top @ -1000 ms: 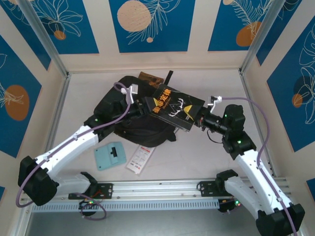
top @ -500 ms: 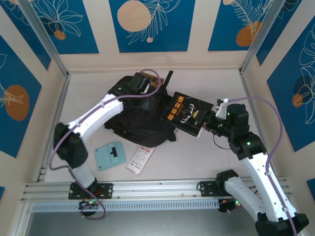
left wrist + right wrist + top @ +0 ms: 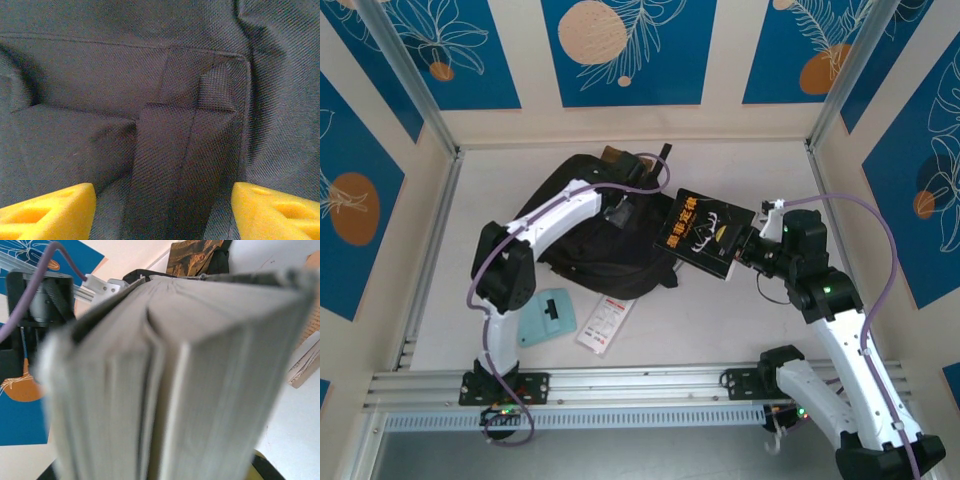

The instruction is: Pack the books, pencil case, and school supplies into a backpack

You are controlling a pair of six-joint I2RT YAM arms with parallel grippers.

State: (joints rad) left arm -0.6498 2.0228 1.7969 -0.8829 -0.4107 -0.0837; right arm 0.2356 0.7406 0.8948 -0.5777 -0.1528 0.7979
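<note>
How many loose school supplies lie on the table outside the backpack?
2: the light-teal piece in front of the backpack, and the white packet just right of it. More may be hidden inside or behind it.

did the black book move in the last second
Yes. The black book has shifted right, farther from the white packet near the front edge.

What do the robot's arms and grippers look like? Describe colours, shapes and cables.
The left arm and right arm have white links, black joints, small green lights and a lilac cable running along them. The left gripper has yellow wedge fingers with cut-out holes.
</note>
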